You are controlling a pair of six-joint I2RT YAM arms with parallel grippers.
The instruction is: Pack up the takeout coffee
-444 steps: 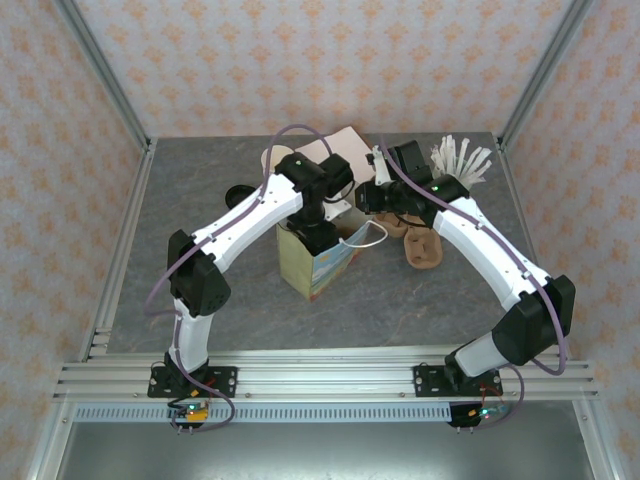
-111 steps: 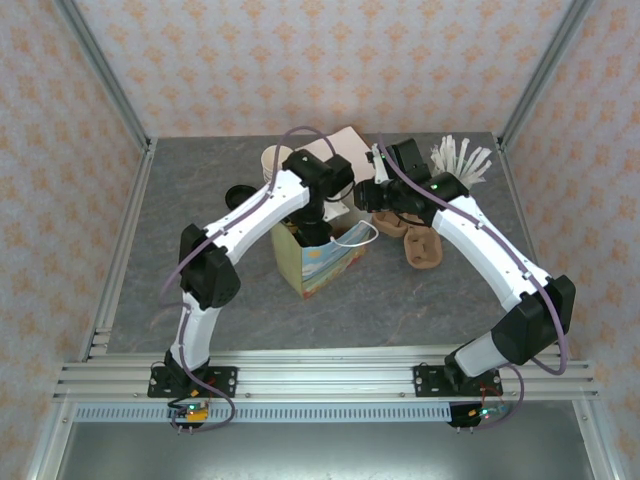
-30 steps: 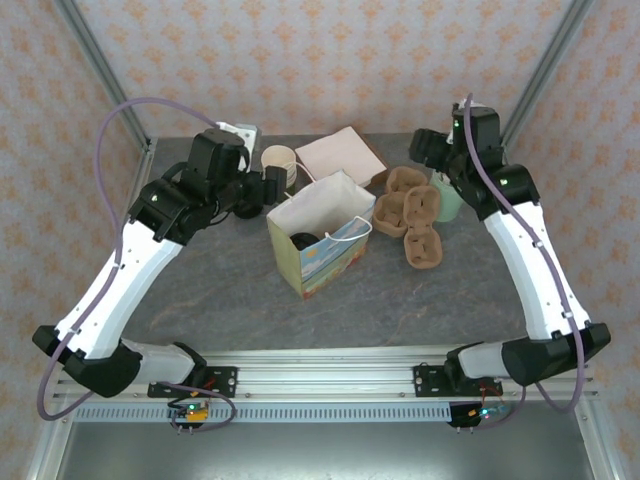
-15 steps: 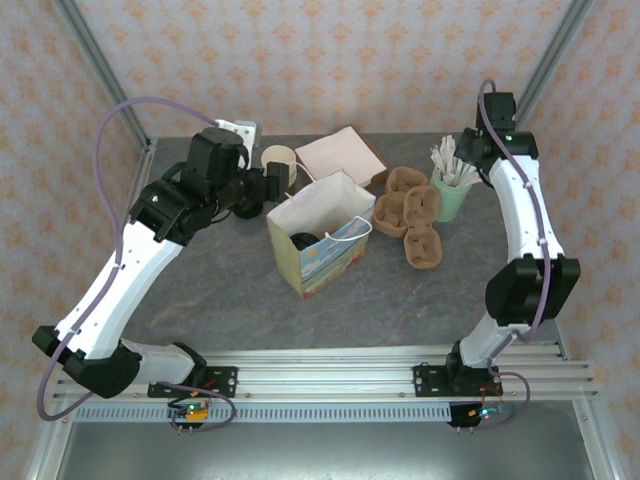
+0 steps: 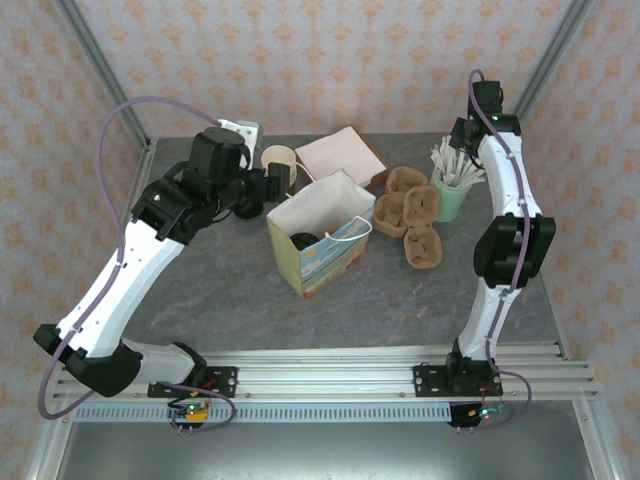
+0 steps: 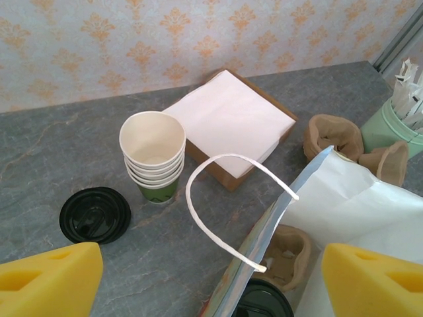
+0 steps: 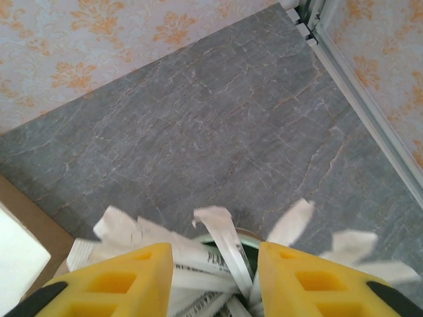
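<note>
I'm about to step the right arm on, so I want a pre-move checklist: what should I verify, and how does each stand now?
1. The takeout coffee is inside the paper bag: ok.
2. The bag stands upright, mouth open: ok.
3. The left gripper is open and empty: ok.
4. The right gripper is over the green cup of packets: ok.
5. Its hold on a packet: cannot tell.

Stack of lidless cups (image 6: 153, 155) w/ loose black lid (image 6: 94, 214) beside; white napkins (image 6: 228, 119); green cup (image 5: 452, 200) w/ sachets (image 5: 455, 160); cardboard carriers (image 5: 420, 212).
</note>
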